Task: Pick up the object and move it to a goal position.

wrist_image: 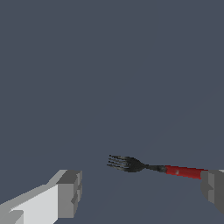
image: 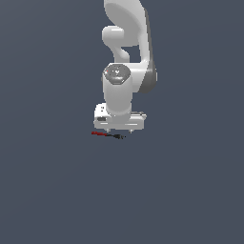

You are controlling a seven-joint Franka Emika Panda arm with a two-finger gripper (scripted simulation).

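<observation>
Your end effector (wrist_image: 140,192) is wide open and holds nothing; between its two fingers (wrist_image: 68,194) lies one fork (wrist_image: 153,167), red handle, black prongs.

No text, label, brand, number or sign can be read in either view. Small marks are seen on the arm, but none on the fork (wrist_image: 153,167) or the plain grey ground (image: 47,190).

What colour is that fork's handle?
Red; the fork has a black head and tines. The wrist view shows it best.
</observation>
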